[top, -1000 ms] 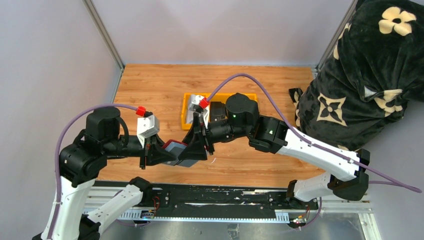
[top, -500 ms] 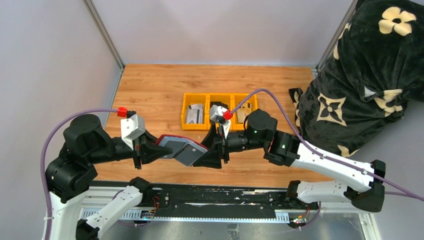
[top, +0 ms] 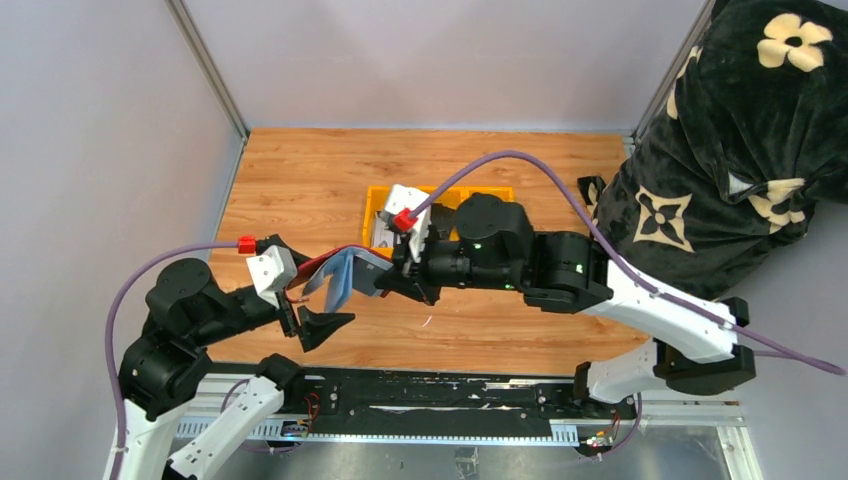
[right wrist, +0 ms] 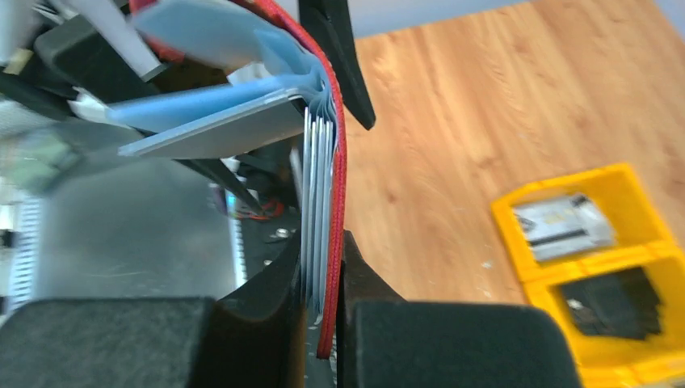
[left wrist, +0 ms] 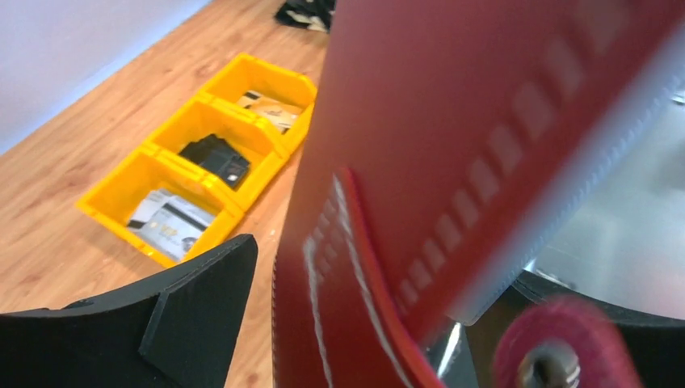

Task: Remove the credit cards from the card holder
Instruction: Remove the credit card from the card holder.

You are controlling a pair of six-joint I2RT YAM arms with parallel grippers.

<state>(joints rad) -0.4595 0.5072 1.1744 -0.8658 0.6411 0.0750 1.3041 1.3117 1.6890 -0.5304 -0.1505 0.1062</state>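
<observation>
The dark-red card holder (top: 338, 277) hangs open above the table's front, its grey inner leaves (right wrist: 317, 186) fanned out. My right gripper (top: 393, 283) is shut on one edge of it, red cover and grey leaves pinched between the fingers (right wrist: 283, 299). My left gripper (top: 318, 306) stands wide open around the holder's other end (left wrist: 452, 162), and its left finger (left wrist: 186, 315) is clear of the leather. Several grey-white credit cards (left wrist: 170, 224) with dark stripes lie in the nearest yellow bin, and several tan-gold ones (left wrist: 271, 109) in the farthest. Whether cards sit among the leaves is not visible.
A row of three yellow bins (top: 372, 205) stands mid-table, partly under my right arm; the middle one holds a pile of black cards. A black floral-print bag (top: 730, 150) fills the right side. Grey walls close in the left and the back.
My left gripper has opened and let go of the card holder. My right gripper has closed on it and moved it slightly toward the back of the table, so it now stands more upright.
</observation>
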